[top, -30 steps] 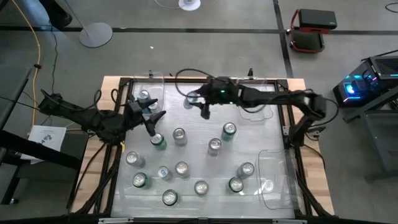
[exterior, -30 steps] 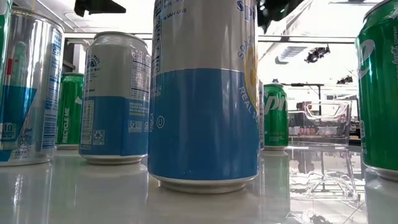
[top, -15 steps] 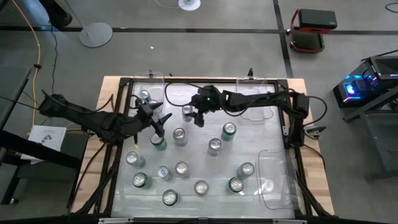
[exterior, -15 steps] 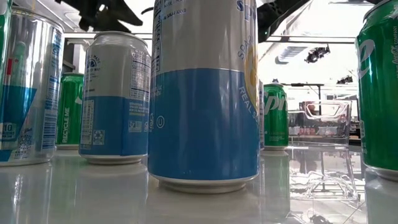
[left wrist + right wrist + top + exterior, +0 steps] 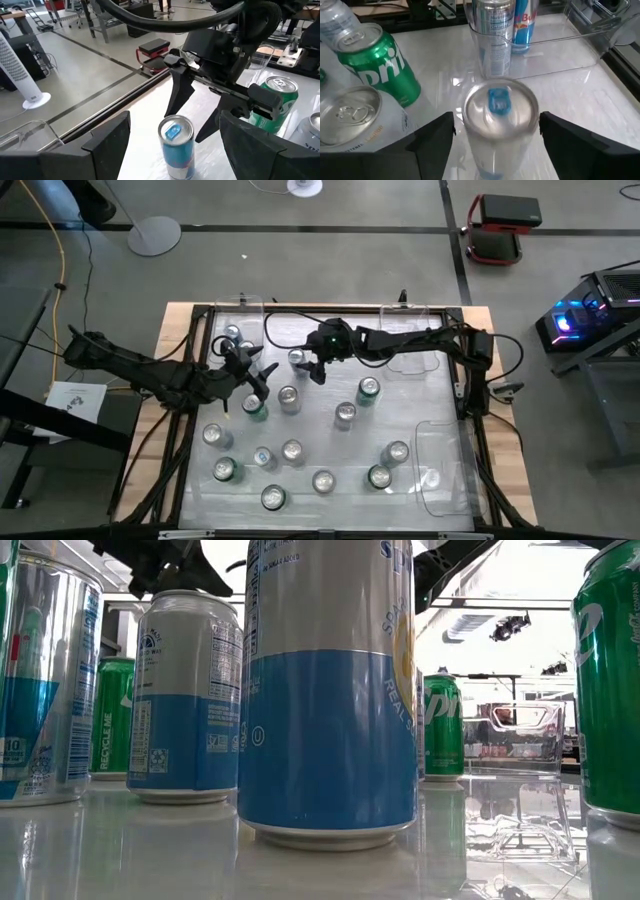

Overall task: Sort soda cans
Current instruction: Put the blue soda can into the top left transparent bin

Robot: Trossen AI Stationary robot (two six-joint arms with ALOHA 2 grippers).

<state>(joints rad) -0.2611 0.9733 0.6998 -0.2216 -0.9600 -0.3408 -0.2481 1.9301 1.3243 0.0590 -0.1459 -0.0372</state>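
Several soda cans, green, blue and silver, stand upright on the white table (image 5: 440, 395). A slim blue and silver can with a blue tab (image 5: 500, 107) (image 5: 298, 358) stands at the far middle. My right gripper (image 5: 312, 368) is open, with one finger on each side of that can's upper part. My left gripper (image 5: 256, 373) hangs open just left of it, above a green can (image 5: 255, 408), with nothing between its fingers. In the low view it shows over a silver and blue can (image 5: 185, 700). My right gripper straddles the slim can's upper part (image 5: 175, 132), slanting down from the table's right. A gap shows between one finger (image 5: 435, 145) and the can. Whether the other finger (image 5: 570, 145) touches the can's side I cannot tell. The can stands upright on the table.
A clear bin (image 5: 240, 315) at the far left holds cans (image 5: 232, 335). Another clear bin (image 5: 415, 350) lies at the far right and a third (image 5: 440, 470) at the near right. Cans crowd the table's middle and near left. A black frame rims the table.
My right gripper has come down and toward the table's left and near side. The slim can went along with it and now stands on the table. My left gripper has sunk and gone toward the right, nearer the right gripper.
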